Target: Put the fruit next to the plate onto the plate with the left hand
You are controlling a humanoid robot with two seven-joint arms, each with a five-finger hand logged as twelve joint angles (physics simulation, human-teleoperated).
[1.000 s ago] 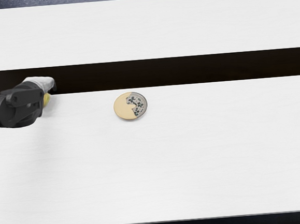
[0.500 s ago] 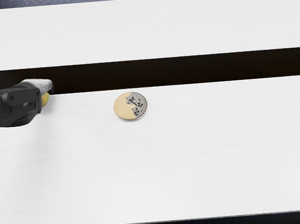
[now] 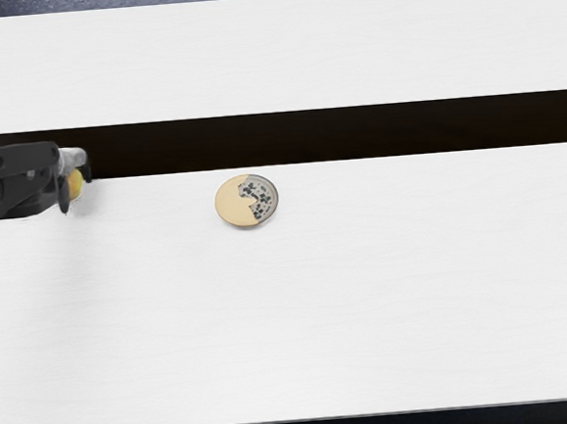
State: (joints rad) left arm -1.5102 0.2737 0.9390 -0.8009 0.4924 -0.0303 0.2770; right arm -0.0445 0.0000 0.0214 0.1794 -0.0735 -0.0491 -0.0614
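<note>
A small round plate, tan with a dark speckled patch on its right side, lies on the white table left of centre near the far edge. My left hand shows at the left edge of the head view, well left of the plate. Its dark fingers are curled around a small yellow fruit, of which only a sliver peeks out on the hand's right side. The right arm is out of view.
A dark gap runs across the picture just behind the table's far edge, with a second white surface beyond it. The hand hovers right at that far edge.
The left hand has drawn back to the left and slightly up, away from the plate, and the yellow fruit has moved with it. The plate has not moved.
</note>
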